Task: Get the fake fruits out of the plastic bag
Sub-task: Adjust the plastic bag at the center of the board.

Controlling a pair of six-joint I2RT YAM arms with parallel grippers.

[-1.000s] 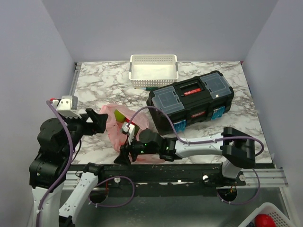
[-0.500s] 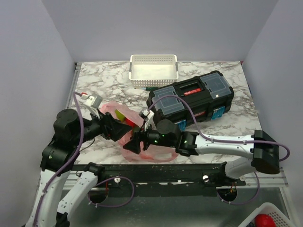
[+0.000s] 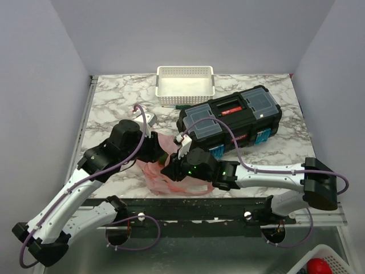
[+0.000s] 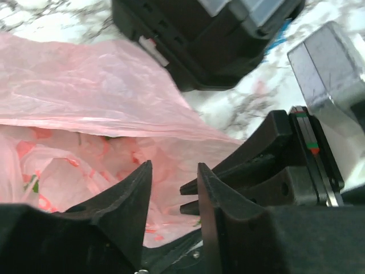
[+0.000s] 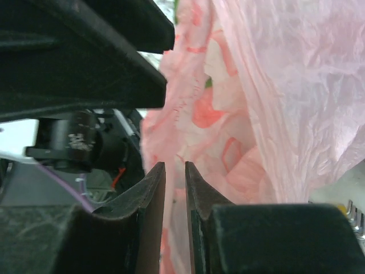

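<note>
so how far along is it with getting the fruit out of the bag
Done: nothing yet, no fruit lies out on the table. In hand: left gripper and right gripper are both at the plastic bag. To do: every fruit, a green one visible in the bag now.

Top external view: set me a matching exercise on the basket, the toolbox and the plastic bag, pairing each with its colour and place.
Things:
1. basket
2. toolbox
3. plastic bag

Descriptions:
A. pink, crumpled at the near edge of the table
B. white, at the far edge
C. black, mid-table, just right of the pink thing

Pairs: 1-B; 2-C; 3-A
</note>
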